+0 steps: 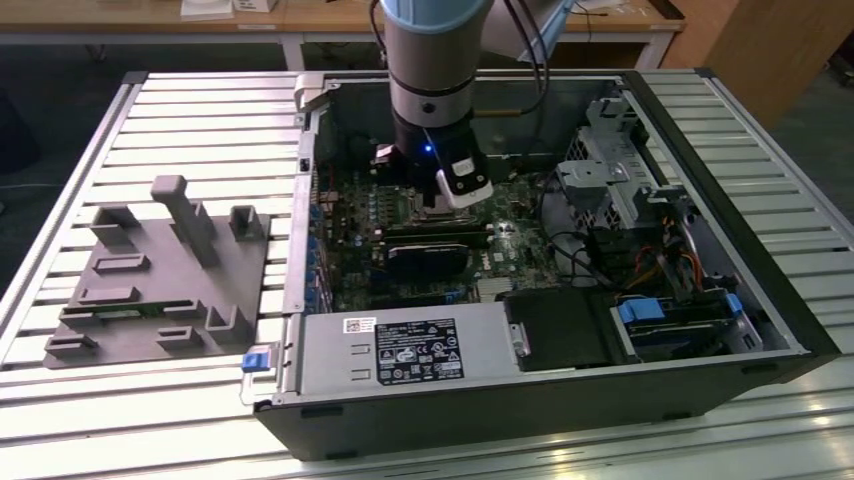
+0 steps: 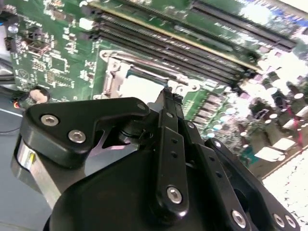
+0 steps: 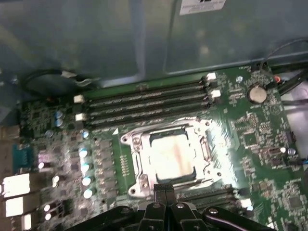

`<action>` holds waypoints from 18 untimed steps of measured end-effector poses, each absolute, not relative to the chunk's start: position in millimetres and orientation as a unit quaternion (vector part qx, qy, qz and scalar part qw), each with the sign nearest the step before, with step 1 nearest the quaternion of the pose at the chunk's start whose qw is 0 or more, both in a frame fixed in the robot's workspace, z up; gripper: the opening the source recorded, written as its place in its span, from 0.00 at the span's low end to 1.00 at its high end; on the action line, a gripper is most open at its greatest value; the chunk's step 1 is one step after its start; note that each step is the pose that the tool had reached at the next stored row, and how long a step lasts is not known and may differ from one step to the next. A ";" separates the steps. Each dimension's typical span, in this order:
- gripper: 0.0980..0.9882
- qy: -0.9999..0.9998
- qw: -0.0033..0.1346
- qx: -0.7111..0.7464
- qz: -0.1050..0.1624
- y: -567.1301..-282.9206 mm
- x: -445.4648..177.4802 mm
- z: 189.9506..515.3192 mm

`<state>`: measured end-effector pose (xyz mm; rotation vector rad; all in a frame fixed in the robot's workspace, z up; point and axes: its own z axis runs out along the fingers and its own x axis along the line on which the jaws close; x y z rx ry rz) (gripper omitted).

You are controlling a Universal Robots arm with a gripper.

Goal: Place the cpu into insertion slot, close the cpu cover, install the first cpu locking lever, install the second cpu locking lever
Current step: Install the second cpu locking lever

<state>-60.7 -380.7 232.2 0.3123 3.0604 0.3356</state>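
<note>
CPU cover (image 3: 168, 126) closed over seated cpu (image 3: 171, 154); end effector (image 3: 165, 188), fingers together, at socket edge: lever installation, requiring precise hooking.

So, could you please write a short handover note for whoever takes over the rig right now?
Gripper: fingers together, holding nothing, down inside the open computer case at the near edge of the insertion slot, as both wrist views show.
Cpu: pale metal top showing, seated in the slot on the motherboard, beside the memory slots.
Cpu cover: the silvery frame appears to lie down around the cpu.
Done: cpu placed; cover seemingly closed.
Left: the two locking levers; their state cannot be made out from these views.
</note>
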 end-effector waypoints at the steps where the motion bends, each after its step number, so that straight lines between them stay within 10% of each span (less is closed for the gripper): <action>1: 0.01 0.989 0.024 0.101 0.108 -378.5 -59.0 231.8; 18: 0.01 0.992 0.025 0.100 0.073 -350.5 -40.6 222.8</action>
